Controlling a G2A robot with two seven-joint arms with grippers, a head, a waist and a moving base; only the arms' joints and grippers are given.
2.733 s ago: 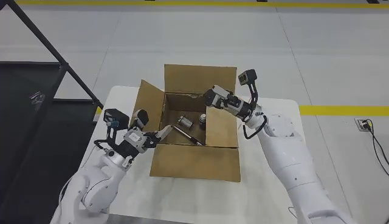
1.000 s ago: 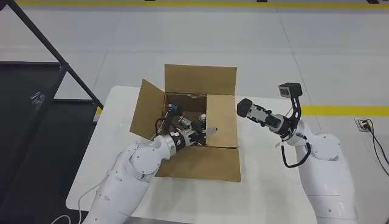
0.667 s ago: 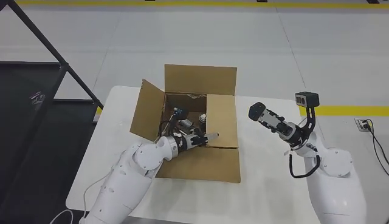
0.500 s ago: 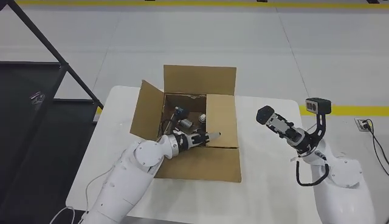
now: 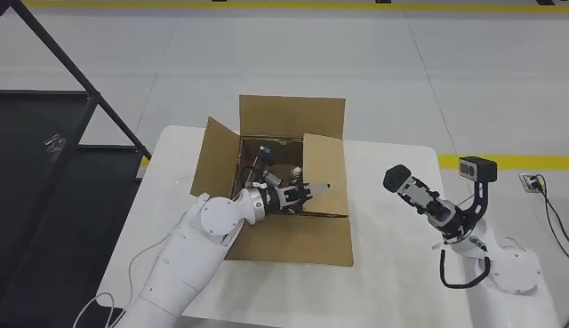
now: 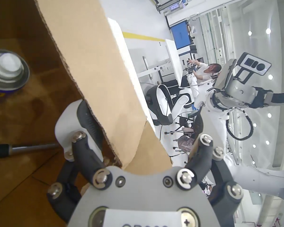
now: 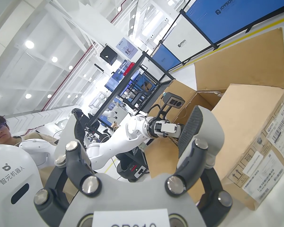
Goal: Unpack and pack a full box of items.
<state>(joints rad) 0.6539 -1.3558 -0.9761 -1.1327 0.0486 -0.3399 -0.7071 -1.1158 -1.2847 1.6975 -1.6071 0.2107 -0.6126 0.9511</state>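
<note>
The left gripper [image 6: 139, 119] stands wide open astride the corrugated edge of the right flap [image 5: 326, 179] of the cardboard box [image 5: 284, 237]. One finger [image 6: 73, 124] is inside the box and the other outside, and it grips nothing; whether either pad touches the card cannot be told. A tool [image 6: 26, 147] with a black handle and a metal shaft lies flat on the box floor, its shaft running up to the inner finger. A spray can [image 6: 8, 72] stands upright farther in, apart from the gripper. In the top view the box sits at the centre of the frame with three flaps open, the right one still folded in over part of the opening, and the left arm reaching across the interior from the lower left. A strip of bare white table [image 5: 382, 248] separates the box from the right gripper [image 7: 136, 116]. That gripper hangs at centre right, well apart from the box, jaws spread wide and empty. Some 2.7 seconds earlier the positions were reversed: the right gripper was at the right flap and the left was outside the box's left wall. Since then the left has crossed the box, while the right has drawn back toward the frame's right edge.
</note>
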